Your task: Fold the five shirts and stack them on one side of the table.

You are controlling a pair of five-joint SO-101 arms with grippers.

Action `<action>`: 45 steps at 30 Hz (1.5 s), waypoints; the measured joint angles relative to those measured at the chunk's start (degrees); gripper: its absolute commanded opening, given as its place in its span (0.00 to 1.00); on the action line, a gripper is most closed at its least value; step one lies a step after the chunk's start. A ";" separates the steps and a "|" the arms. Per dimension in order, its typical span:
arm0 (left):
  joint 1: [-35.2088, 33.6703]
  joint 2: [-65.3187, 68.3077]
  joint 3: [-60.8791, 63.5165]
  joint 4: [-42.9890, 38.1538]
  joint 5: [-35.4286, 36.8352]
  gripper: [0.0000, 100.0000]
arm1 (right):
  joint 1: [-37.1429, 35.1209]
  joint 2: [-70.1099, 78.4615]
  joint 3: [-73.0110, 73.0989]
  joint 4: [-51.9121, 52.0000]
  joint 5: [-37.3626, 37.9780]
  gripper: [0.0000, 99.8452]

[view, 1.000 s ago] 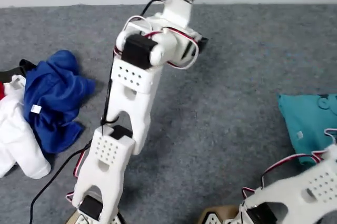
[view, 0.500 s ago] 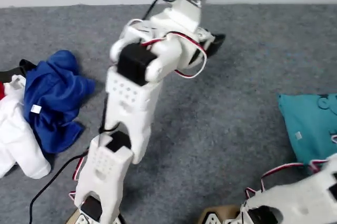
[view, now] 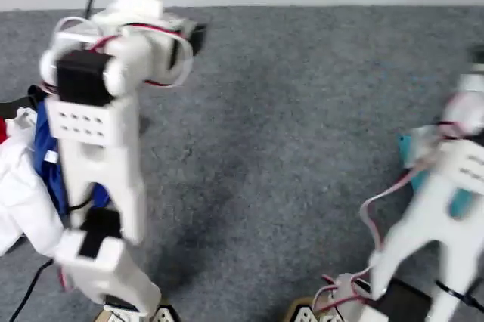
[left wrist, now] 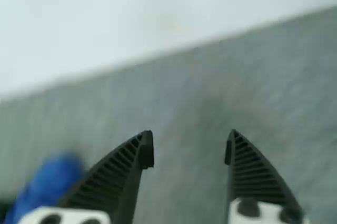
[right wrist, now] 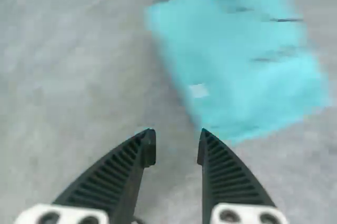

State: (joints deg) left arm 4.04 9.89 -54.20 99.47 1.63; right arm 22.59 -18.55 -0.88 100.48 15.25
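Swinging away from table (view: 287,148) centre, left arm (view: 94,122) now hanging over blue shirt (view: 43,178), which is lying crumpled against white shirt (view: 23,208) at left edge. Rising too: right arm (view: 446,178), over flat teal shirt (right wrist: 237,56) at right edge. Fingers of left gripper (left wrist: 189,145) standing apart, empty; right gripper (right wrist: 176,142) fingers slightly apart, empty. Risks: low grab snagging both shirts together and dragging pile; right arm brushing teal shirt and rumpling it.

Crumpled shirts (view: 23,201) at table (view: 287,110) left edge, folded shirt (right wrist: 237,61) at right edge
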 measured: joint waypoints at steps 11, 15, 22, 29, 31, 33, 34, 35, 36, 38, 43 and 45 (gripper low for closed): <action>-28.84 -36.04 61.45 -0.97 0.00 0.23 | -13.19 -3.25 17.32 -4.48 0.00 0.14; -43.43 -45.63 72.44 -5.80 0.26 0.23 | -13.45 -4.13 18.29 -4.31 0.00 0.14; -43.16 -49.14 85.01 -12.31 0.00 0.23 | -13.36 -4.48 24.70 -3.87 0.00 0.14; -45.27 -49.23 82.29 -14.95 0.00 0.23 | -13.36 -4.48 25.32 -3.96 0.00 0.14; -46.15 -49.23 81.76 -20.57 0.18 0.23 | -13.36 -4.48 25.41 -3.96 0.00 0.14; -45.98 -48.88 81.76 -26.37 0.00 0.23 | -13.36 -4.48 25.41 -3.96 0.00 0.14; -45.45 -48.18 81.76 -28.31 0.00 0.23 | -13.36 -4.48 25.76 -3.96 0.00 0.14; -44.57 -46.95 81.67 -29.36 -0.97 0.23 | -13.36 -4.48 26.20 -3.96 0.00 0.14; -43.60 -45.10 81.67 -30.07 -2.29 0.23 | -13.36 -4.48 26.81 -3.96 0.00 0.14; -42.20 -39.74 81.05 -30.77 -4.31 0.23 | -13.36 -4.48 27.69 -4.31 0.00 0.14; -42.02 -23.30 71.91 -27.08 -4.66 0.23 | -12.48 -4.48 29.01 -6.07 0.79 0.14; -42.02 -17.49 66.90 -23.38 -4.66 0.23 | -12.48 -4.48 29.01 -6.07 3.25 0.14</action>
State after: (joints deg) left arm -37.98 -7.60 12.70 76.09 -3.03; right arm 10.11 -23.03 28.13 94.42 18.51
